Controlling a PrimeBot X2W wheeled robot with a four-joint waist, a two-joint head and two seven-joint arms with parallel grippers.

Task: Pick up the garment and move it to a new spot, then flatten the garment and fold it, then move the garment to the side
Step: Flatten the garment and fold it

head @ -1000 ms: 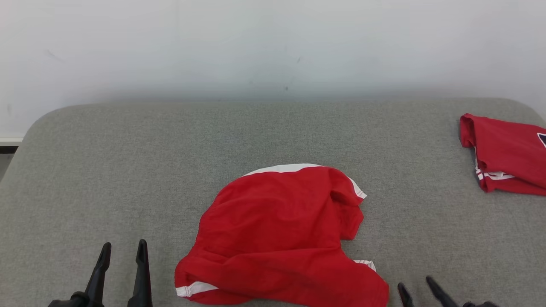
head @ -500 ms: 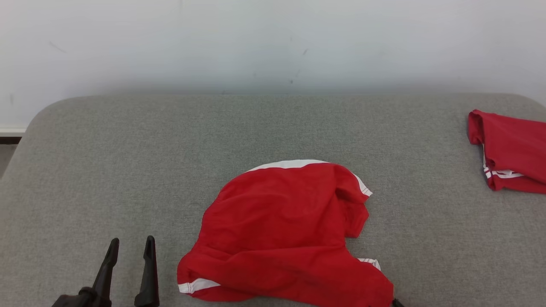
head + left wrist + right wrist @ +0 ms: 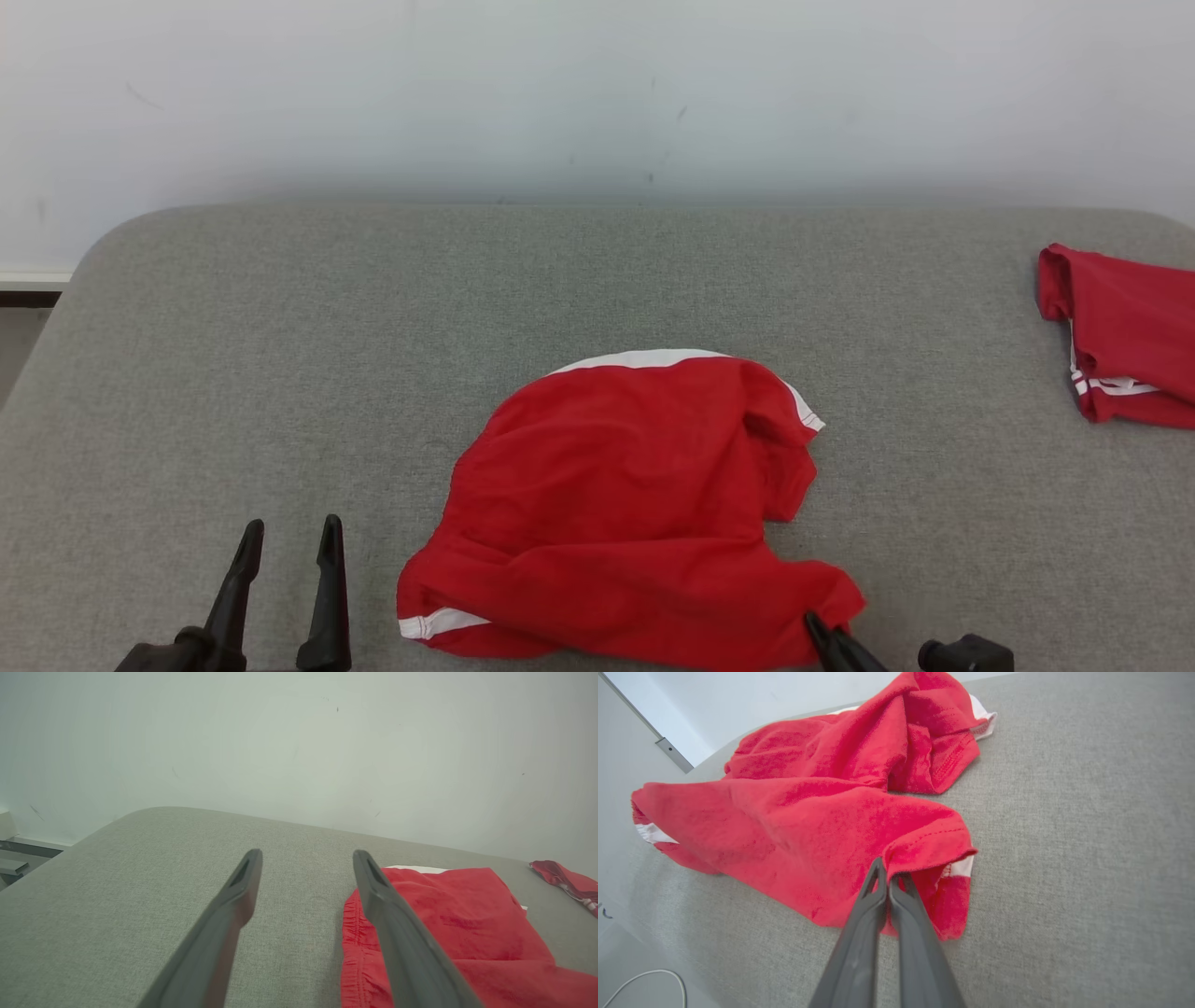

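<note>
Red cloth with white trim, the garment [image 3: 616,495] lies crumpled in a heap near the front middle of the grey fabric surface [image 3: 280,355], its rounded white-edged side turned toward the pale wall [image 3: 597,93]. The right gripper [image 3: 888,872] sits at the heap's near right corner, its two dark fingers pressed together and pinching a fold of the red hem, with a strip of white trim just beside the tips. The left gripper [image 3: 291,527] is held well above bare fabric to the left of the heap, its fingers spread wide and holding nothing, apart from the cloth. Far off at the right edge of the surface lies a second red garment [image 3: 1130,336], folded over, well apart from the first.
</note>
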